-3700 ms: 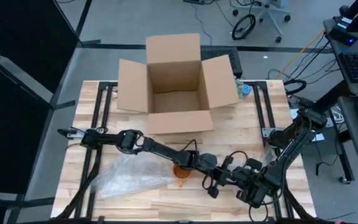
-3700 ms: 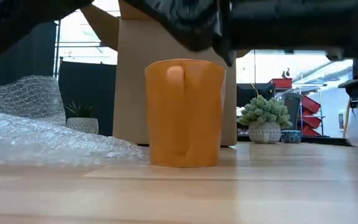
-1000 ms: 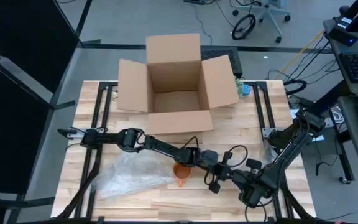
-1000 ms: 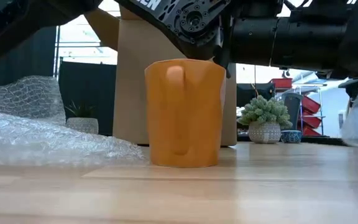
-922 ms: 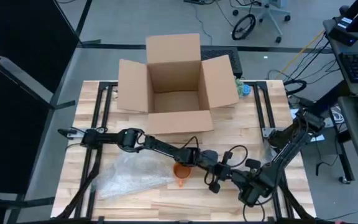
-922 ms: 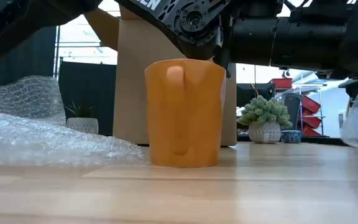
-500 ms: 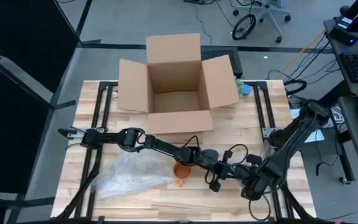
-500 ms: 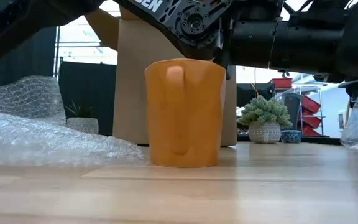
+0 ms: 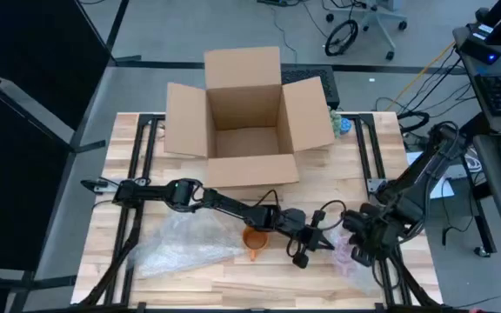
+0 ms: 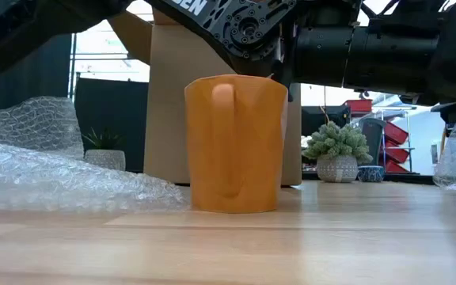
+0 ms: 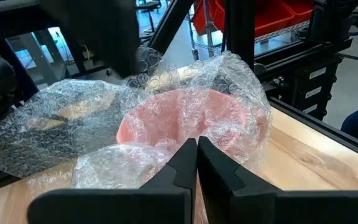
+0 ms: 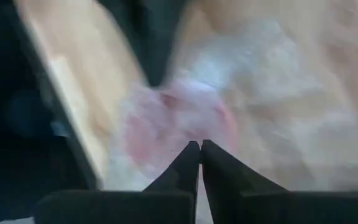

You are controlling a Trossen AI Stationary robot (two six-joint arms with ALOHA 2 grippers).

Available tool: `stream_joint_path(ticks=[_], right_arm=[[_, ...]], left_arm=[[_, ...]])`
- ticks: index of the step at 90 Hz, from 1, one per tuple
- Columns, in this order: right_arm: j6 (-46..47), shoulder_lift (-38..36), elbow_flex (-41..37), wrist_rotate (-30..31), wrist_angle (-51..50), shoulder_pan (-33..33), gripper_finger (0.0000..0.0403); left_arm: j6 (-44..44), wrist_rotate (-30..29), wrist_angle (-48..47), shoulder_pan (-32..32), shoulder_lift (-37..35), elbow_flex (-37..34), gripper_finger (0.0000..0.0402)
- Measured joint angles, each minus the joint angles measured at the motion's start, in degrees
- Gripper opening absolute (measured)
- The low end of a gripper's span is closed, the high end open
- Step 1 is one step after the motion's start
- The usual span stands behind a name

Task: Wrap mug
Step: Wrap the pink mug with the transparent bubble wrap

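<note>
Meanwhile, an orange mug (image 9: 253,241) stands upright on the wooden worktop (image 9: 320,187), near its front edge, with a crumpled sheet of bubble wrap (image 9: 185,243) lying just beside it on the left. The left arm stretches low across the worktop past the mug; its tool (image 11: 196,163) has its fingers pressed together, holding nothing, pointed at a pink mug bundled in bubble wrap (image 11: 194,121). That wrapped bundle (image 9: 352,254) sits toward the front right corner, under the right arm. The right tool (image 12: 200,163) hangs over the bundle with its fingers together, apparently empty. An open cardboard box (image 9: 246,117) stands at the back of the worktop, well apart from both mugs.
</note>
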Motion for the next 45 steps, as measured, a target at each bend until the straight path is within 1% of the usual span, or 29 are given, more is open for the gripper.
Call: stream_joint_path(ticks=[12, 18, 24, 31, 40, 45], right_arm=[[5.6, 1.5, 0.0, -3.0, -6.5, 2.0, 0.0004], [6.2, 2.2, 0.0, -4.2, -5.9, 3.1, 0.0004], [6.2, 2.8, 0.0, -4.1, -3.1, 4.1, 0.0004], [5.4, 3.3, 0.0, -2.0, 0.4, 4.6, 0.0004], [3.7, 4.6, 0.0, 4.2, 4.3, 5.0, 0.0004], [2.6, 6.0, 0.0, 6.0, 4.9, 4.9, 0.0004]], left_arm=[[0.0, 0.0, 0.0, 0.0, 0.0, 0.0, 0.0000], [0.0, 0.0, 0.0, 0.0, 0.0, 0.0, 0.0000], [0.0, 0.1, 0.0, 0.0, 0.0, 0.0, 0.0000], [0.0, 0.1, 0.0, 0.0, 0.0, 0.0, 0.0000], [0.0, 0.1, 0.0, 0.0, 0.0, 0.0, 0.0000], [0.0, 0.1, 0.0, 0.0, 0.0, 0.0, 0.0000]])
